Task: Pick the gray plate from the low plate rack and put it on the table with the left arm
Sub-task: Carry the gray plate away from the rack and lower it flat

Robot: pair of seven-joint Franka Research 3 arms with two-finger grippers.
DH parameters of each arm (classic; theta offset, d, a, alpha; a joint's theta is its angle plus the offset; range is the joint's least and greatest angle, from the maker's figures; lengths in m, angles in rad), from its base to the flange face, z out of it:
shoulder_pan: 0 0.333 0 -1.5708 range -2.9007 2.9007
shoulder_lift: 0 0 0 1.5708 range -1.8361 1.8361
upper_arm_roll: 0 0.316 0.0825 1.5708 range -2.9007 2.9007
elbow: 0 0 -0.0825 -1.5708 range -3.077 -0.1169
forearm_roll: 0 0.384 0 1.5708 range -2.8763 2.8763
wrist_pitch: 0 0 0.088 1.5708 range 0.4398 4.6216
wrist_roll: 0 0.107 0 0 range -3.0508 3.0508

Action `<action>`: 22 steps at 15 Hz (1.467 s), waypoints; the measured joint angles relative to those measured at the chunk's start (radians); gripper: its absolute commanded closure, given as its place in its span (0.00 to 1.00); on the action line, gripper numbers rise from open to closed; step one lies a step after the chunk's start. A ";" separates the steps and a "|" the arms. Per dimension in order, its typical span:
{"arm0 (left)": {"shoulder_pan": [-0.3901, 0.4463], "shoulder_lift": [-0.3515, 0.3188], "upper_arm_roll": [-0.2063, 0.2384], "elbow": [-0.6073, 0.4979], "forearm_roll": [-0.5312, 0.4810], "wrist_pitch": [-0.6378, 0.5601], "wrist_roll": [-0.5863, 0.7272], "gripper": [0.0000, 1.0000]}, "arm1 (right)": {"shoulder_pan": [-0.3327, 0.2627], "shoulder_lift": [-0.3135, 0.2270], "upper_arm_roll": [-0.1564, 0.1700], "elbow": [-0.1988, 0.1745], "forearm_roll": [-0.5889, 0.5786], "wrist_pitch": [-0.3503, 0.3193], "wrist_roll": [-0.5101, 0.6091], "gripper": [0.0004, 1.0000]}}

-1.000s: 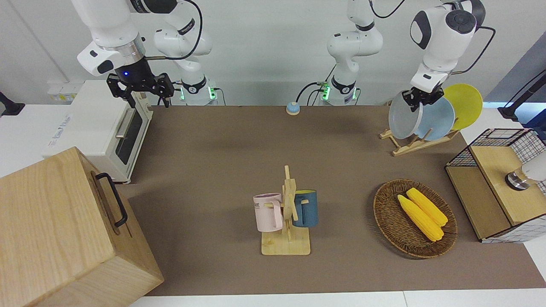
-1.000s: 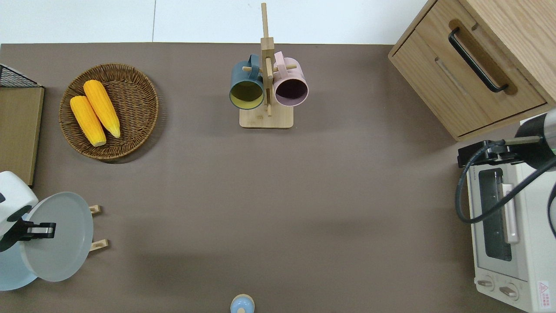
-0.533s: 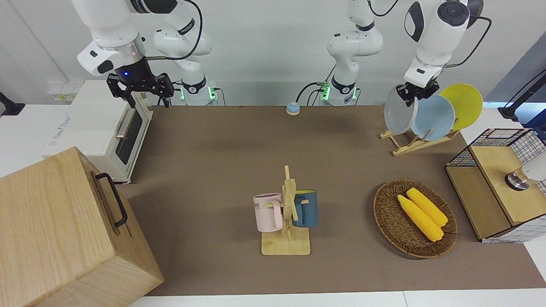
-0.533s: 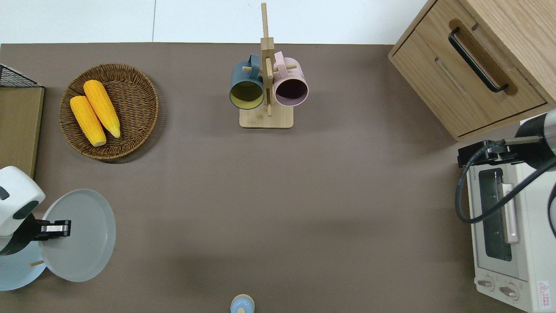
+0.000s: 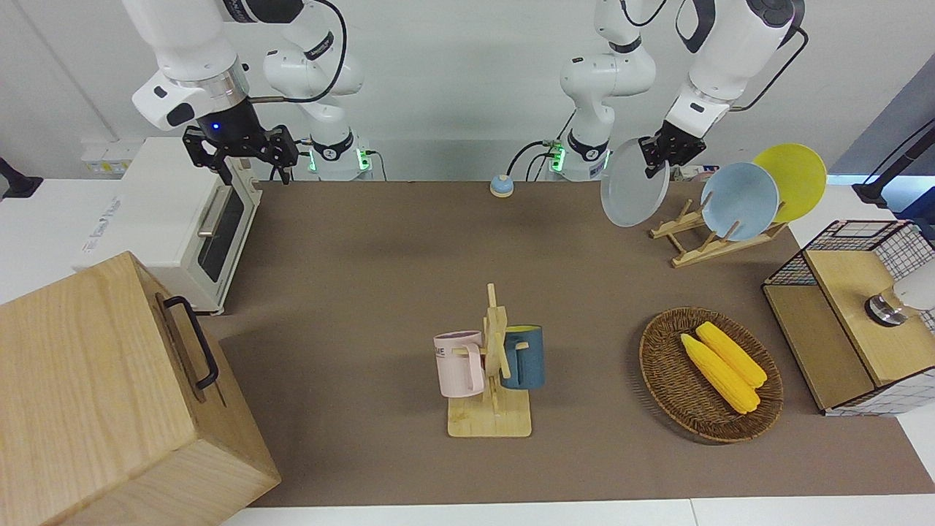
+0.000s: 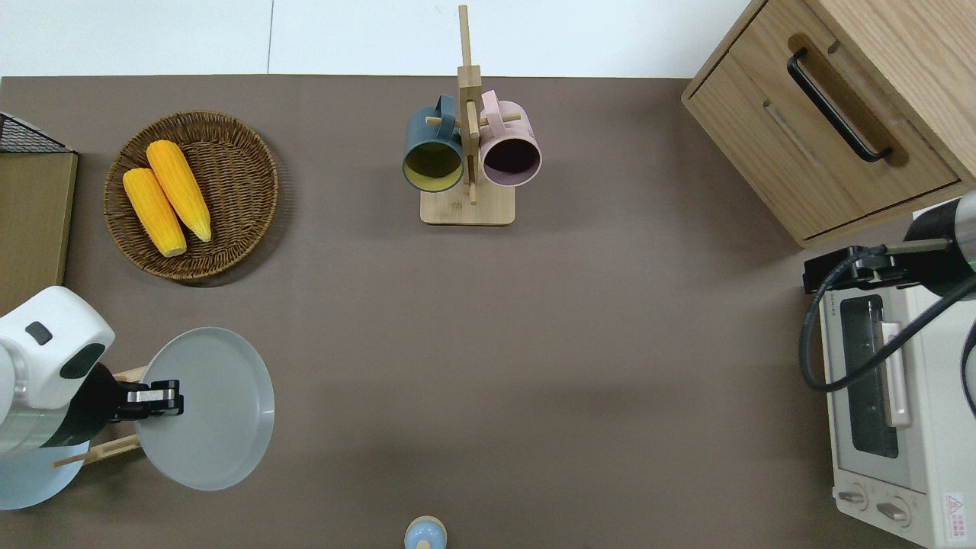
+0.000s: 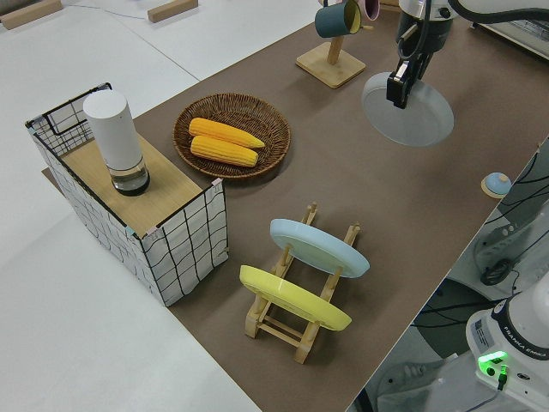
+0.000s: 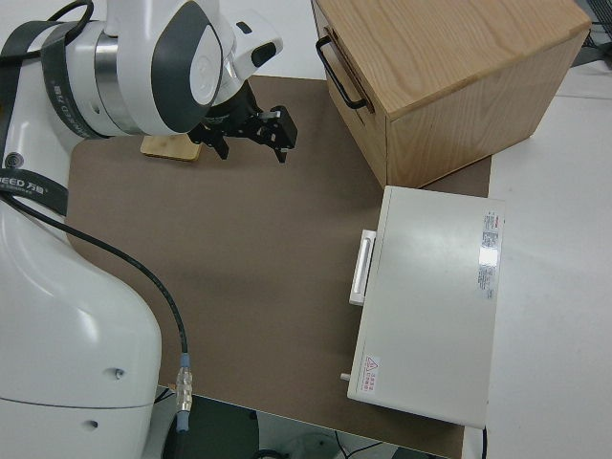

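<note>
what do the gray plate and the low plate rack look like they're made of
Gray plate: probably matte ceramic or melamine, given its smooth, even, glare-free face. Low plate rack: evidently unfinished light wood, with pale tan rails and pegs.

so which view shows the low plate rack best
The left side view: the low plate rack shows whole, rails and pegs. The front view shows it edge-on under the plates; overhead, the left arm hides most; the right side view misses it.

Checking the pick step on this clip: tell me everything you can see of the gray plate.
The gray plate is round, pale gray, smooth, with a shallow raised rim. It hangs tilted in the air, clear of the rack, over bare table. Only the left gripper touches it, shut on its rim.
</note>
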 measured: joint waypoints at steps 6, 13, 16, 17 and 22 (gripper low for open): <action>0.000 0.020 0.001 -0.023 -0.123 0.025 -0.005 1.00 | 0.000 0.000 0.000 0.000 0.000 0.000 0.000 0.02; 0.000 0.026 0.000 -0.123 -0.233 0.122 0.003 1.00 | 0.000 0.000 0.000 0.000 0.000 0.000 0.000 0.02; 0.002 0.027 0.005 -0.162 -0.289 0.156 0.040 1.00 | 0.000 0.000 0.000 0.000 0.000 0.000 0.000 0.02; 0.003 0.028 0.009 -0.174 -0.307 0.164 0.056 1.00 | 0.000 0.000 0.000 0.000 0.000 0.000 0.000 0.02; 0.007 0.039 0.060 -0.232 -0.366 0.191 0.184 1.00 | 0.000 0.000 0.000 0.000 0.000 0.000 0.000 0.02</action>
